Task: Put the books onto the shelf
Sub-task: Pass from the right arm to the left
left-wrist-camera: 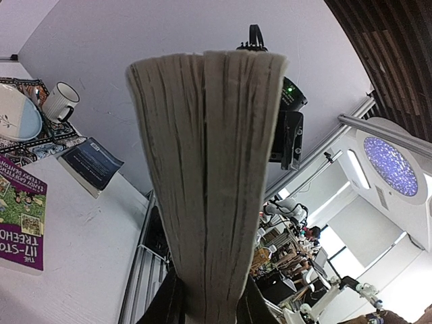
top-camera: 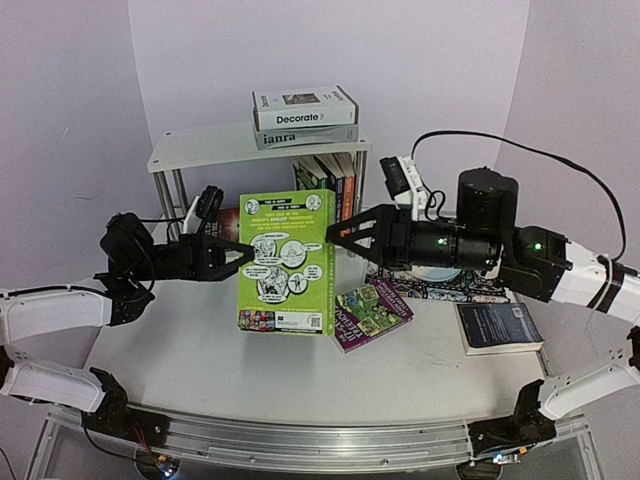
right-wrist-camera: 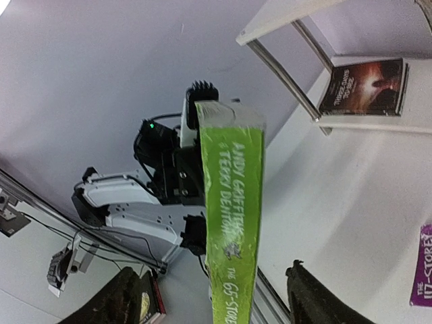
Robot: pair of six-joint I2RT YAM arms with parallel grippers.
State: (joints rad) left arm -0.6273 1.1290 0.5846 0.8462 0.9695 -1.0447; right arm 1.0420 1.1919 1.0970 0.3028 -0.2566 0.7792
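A green Treehouse book point(top-camera: 285, 262) stands upright in the air in front of the white shelf point(top-camera: 200, 150). My left gripper point(top-camera: 245, 255) is shut on its page edge point(left-wrist-camera: 209, 175), with both fingers point(left-wrist-camera: 169, 307) pressed against the covers. My right gripper point(top-camera: 335, 238) is open around the green spine point(right-wrist-camera: 229, 216), and its fingers point(right-wrist-camera: 317, 297) stand clear of the book on both sides. "Decorate" point(top-camera: 305, 108) and "ianra" point(top-camera: 300, 137) lie stacked on the shelf top. Several books point(top-camera: 330, 180) stand upright on the lower tier. A purple Treehouse book point(top-camera: 372, 313) and a navy book point(top-camera: 498, 327) lie on the table.
A patterned placemat with a plate point(top-camera: 440, 280) lies at the back right under my right arm, and a white mug point(left-wrist-camera: 61, 101) stands beside it. A dark book point(right-wrist-camera: 364, 86) lies flat under the shelf by its chrome legs point(top-camera: 165, 200).
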